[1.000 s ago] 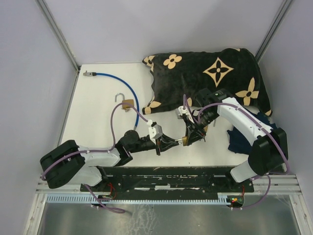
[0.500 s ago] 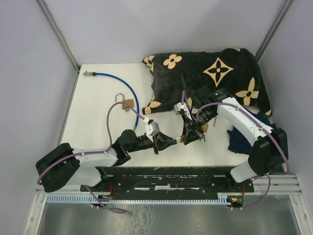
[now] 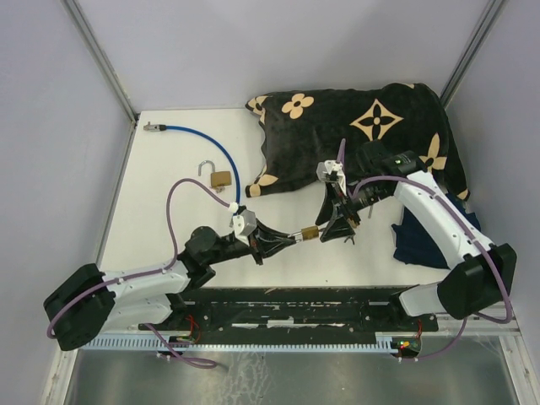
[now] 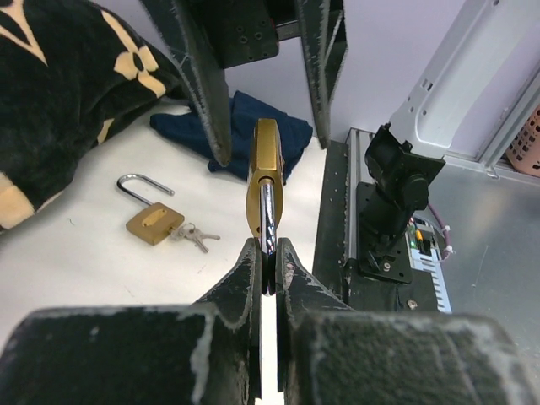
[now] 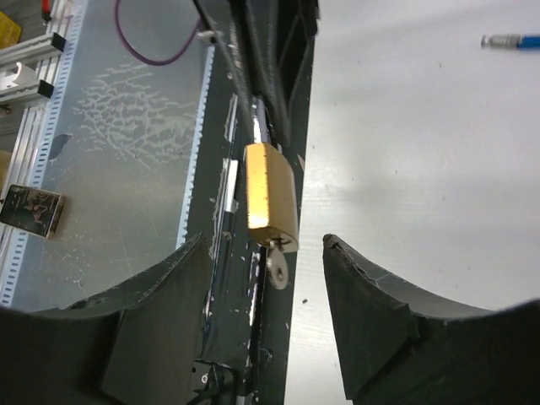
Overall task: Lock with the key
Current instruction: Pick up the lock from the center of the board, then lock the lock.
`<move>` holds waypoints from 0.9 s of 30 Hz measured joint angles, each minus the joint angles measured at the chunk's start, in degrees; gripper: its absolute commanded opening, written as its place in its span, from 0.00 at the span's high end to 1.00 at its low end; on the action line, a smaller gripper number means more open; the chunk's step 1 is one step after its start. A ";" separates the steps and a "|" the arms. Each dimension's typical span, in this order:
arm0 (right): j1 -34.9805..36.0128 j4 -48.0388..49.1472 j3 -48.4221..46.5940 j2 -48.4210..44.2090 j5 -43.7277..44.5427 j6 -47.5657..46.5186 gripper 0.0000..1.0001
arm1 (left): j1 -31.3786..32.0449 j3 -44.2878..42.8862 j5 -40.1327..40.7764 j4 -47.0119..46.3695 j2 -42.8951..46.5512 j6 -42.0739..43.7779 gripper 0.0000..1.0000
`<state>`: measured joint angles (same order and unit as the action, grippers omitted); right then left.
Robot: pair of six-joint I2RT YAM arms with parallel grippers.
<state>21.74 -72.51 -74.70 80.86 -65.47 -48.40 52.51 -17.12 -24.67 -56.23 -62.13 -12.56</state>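
Brass padlock (image 4: 265, 164) held by its shackle (image 4: 267, 215).
Left gripper (image 4: 268, 253) pinches it; right gripper (image 5: 263, 242) spread around the body, key (image 5: 277, 268) inserted.

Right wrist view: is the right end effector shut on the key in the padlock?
No: the right end effector is open, with clear gaps on either side of the key in the padlock.

From high at the near edge, looks steeply down over the whole white tabletop (image 3: 152, 169). On the left wrist, sits close, faces rightward along the left gripper's black fingers (image 4: 240, 283) to a small brass padlock (image 4: 265, 173). On the right wrist, equally close, peers down between the right gripper's dark fingers (image 5: 380, 312) at that padlock (image 5: 270, 198). Shares across all three the padlock (image 3: 310, 231) and the tabletop around it.
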 measured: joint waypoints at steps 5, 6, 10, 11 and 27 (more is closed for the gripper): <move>0.00 -1.05 -0.09 -2.45 -5.33 -3.72 0.38 | -0.70 0.00 -1.03 -0.02 1.42 -0.02 0.97; 0.00 -1.57 -0.09 -2.64 -6.14 -4.90 0.38 | -0.70 -0.02 -1.09 0.00 1.53 -0.02 0.97; 0.00 -4.87 -0.09 -3.10 -10.08 -12.13 0.39 | -0.76 -0.13 -1.70 -0.26 1.75 -0.48 0.97; 0.00 -5.62 -0.07 -3.13 -10.88 -13.77 0.40 | -0.76 -0.13 -2.05 -0.61 1.75 -0.94 0.97; 0.13 9.79 2.64 -5.09 -8.85 4.17 0.45 | -1.46 -0.17 -2.43 -9.88 -0.31 -6.38 0.97</move>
<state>21.87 -62.72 -72.05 75.77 -74.32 -44.23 51.05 -17.30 -27.09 -66.11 -62.43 -18.94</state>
